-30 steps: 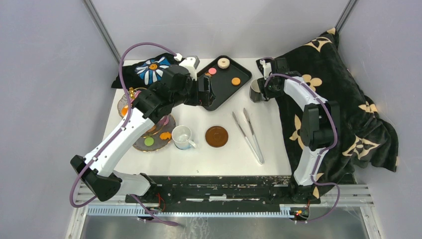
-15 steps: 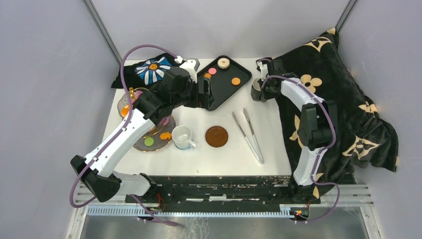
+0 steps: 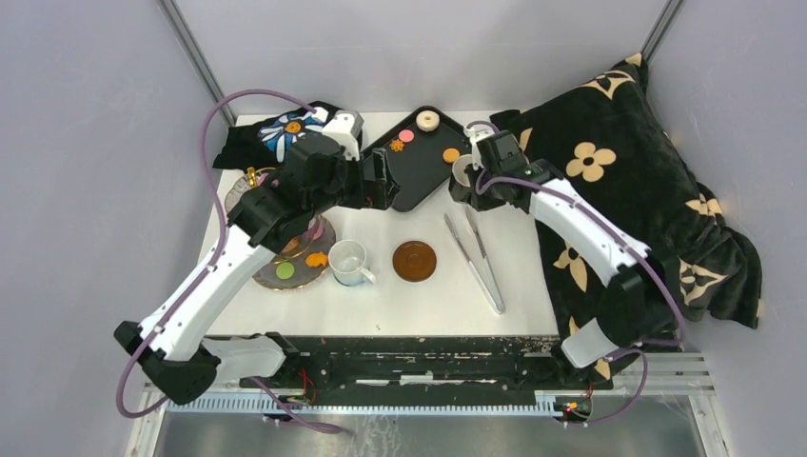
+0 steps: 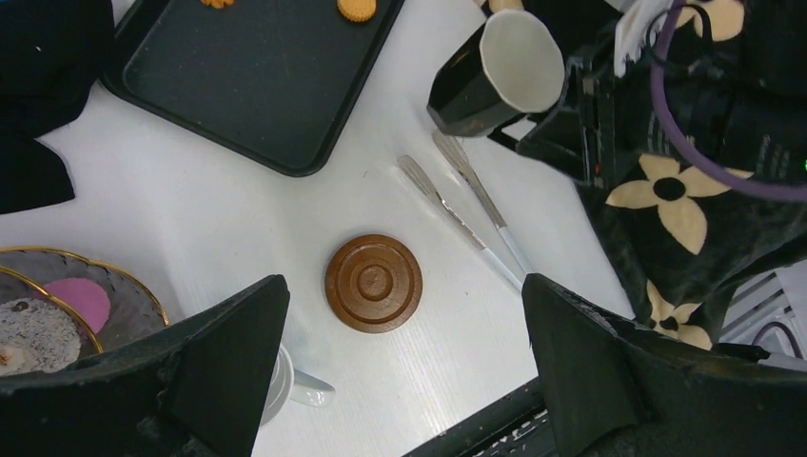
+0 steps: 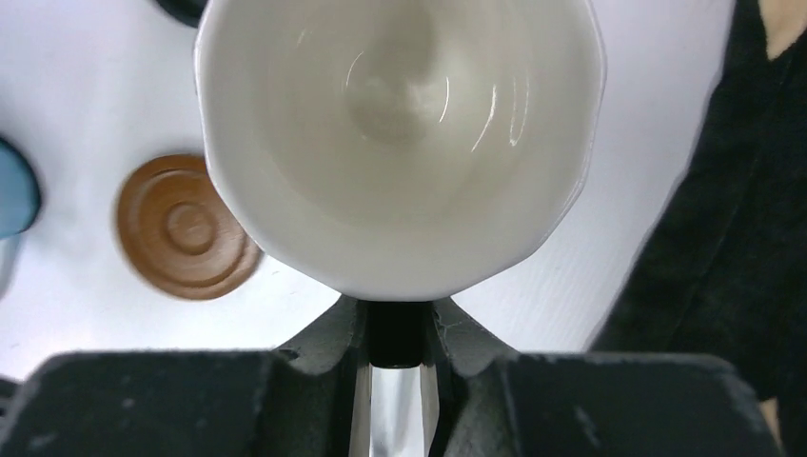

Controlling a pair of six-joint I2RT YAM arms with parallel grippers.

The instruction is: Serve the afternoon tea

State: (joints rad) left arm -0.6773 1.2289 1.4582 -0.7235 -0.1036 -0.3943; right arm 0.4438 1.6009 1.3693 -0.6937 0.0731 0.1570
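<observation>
My right gripper (image 3: 473, 179) is shut on the handle of the dark cup (image 3: 463, 169), white inside, and holds it above the table by the tray's right corner. From the right wrist the cup (image 5: 400, 143) fills the view, its black handle pinched at the right gripper (image 5: 397, 333). My left gripper (image 3: 385, 181) hangs open and empty over the tray's near edge, and the left gripper (image 4: 404, 381) frames the brown saucer (image 4: 373, 283). The saucer (image 3: 415, 261) lies mid-table beside the white mug (image 3: 348, 262). The glass stand (image 3: 259, 276) at left carries green (image 3: 285, 270) and orange (image 3: 316, 259) pastries.
A black tray (image 3: 419, 181) at the back holds orange (image 3: 451, 155), pink (image 3: 406, 136) and ring-shaped (image 3: 427, 120) pastries. Metal tongs (image 3: 476, 252) lie right of the saucer. A flowered black cloth (image 3: 285, 133) sits back left and a black blanket (image 3: 628, 171) covers the right side.
My right gripper has shut on the dark cup's handle and carried it up and left toward the tray. The left arm has drawn slightly left, still open.
</observation>
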